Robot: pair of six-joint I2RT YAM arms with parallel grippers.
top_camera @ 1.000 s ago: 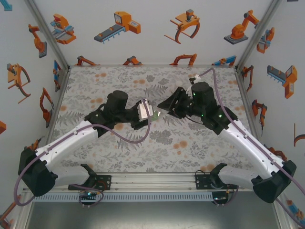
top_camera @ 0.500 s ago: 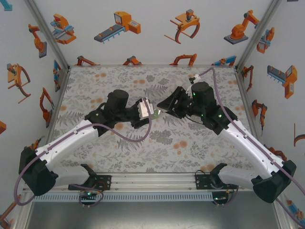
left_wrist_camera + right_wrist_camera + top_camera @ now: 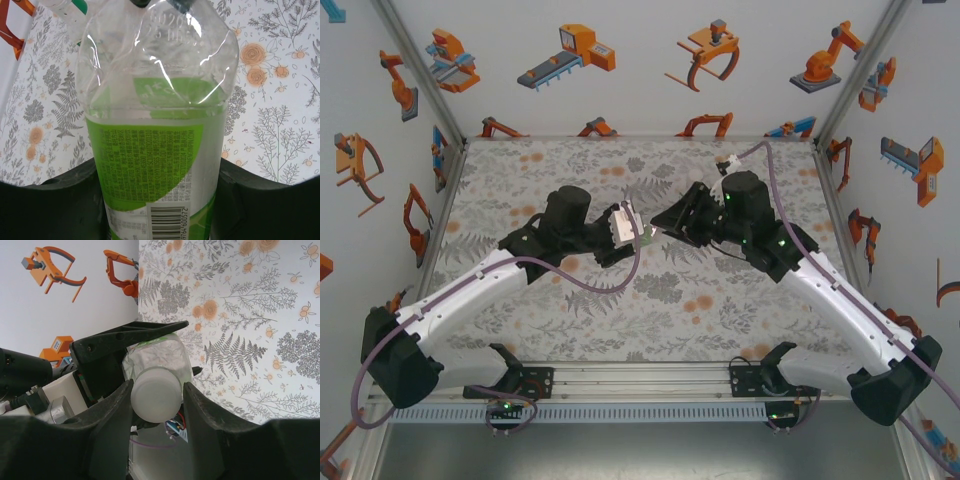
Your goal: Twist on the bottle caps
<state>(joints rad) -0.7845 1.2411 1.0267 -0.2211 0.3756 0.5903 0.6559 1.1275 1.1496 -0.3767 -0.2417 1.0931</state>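
My left gripper [image 3: 157,172] is shut on a clear bottle [image 3: 155,125] with a white-and-green label, a dark finger on each side of the label. In the top view this bottle [image 3: 623,227] is held above the middle of the table, its neck pointing right toward my right gripper [image 3: 660,222]. In the right wrist view, my right gripper [image 3: 157,389] is shut on a white bottle cap [image 3: 156,395] that sits at the bottle's neck, with the clear shoulder [image 3: 160,357] right behind it. Both fingers touch the cap's sides.
Something clear with a green part shows beyond the held bottle, at the upper left of the left wrist view. White walls [image 3: 640,70] with robot pictures close the table at the back and sides.
The left gripper and its bottle have barely moved. The right gripper has stayed at the bottle's neck with little movement.
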